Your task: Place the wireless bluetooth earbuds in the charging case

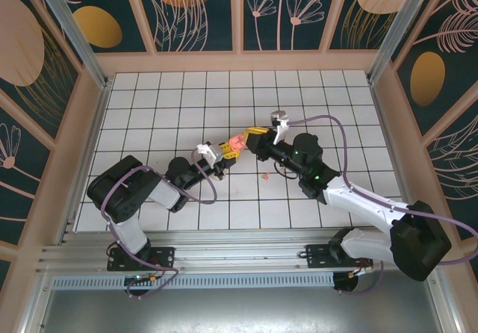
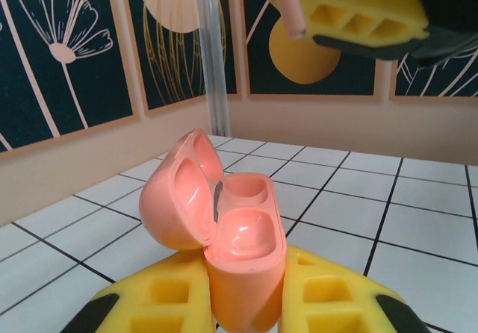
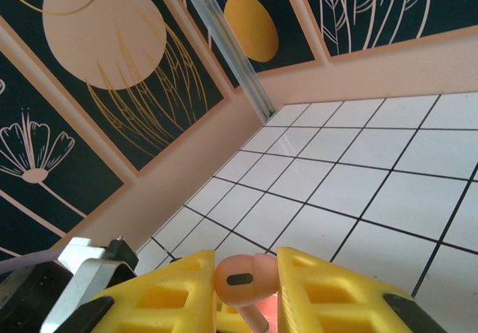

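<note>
The left fingers (image 2: 168, 296) squeeze the pink charging case (image 2: 239, 236), which stands up between them with its lid open. The right fingers (image 3: 328, 288) pinch a pink earbud (image 3: 239, 279) between their tips, up above the case.

Free floor (image 1: 187, 101) between walls (image 1: 239, 60)
</note>
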You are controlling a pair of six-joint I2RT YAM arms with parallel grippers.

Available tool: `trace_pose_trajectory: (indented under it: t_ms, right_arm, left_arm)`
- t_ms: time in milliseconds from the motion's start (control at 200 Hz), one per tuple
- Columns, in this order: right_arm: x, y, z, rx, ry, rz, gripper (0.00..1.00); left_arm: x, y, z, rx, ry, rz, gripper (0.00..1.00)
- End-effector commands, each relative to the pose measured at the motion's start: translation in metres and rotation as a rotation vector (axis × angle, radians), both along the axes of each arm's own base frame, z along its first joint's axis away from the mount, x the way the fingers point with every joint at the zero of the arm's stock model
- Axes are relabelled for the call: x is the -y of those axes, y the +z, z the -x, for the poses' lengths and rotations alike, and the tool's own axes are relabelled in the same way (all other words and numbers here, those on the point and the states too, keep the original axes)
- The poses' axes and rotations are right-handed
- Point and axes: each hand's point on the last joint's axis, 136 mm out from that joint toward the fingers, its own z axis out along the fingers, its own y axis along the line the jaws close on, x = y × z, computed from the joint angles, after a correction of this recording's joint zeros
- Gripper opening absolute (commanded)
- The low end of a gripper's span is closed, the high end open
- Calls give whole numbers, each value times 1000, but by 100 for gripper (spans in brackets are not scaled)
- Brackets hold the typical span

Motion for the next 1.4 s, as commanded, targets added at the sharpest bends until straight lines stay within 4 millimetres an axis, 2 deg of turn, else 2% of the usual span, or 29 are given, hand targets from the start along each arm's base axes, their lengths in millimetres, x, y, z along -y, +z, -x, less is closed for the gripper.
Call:
trace_pose_trajectory:
  t_ms: [0,210,706,1396]
  right_arm:
    - [4,17,5,81,-16,-33,24]
    - [0,14,6,84,-8,-37,24]
    - [-10,-11,6,28,5,-46,24]
    - [-25,-30,-1,-15,31,-52,24]
  left_arm:
    - [-1,21,3,136,22,3,6]
    - [0,24,6,158,28,11,6]
    - [-1,41,5,96,3,161,6]
    - [-2,50,7,96,-4,191,6]
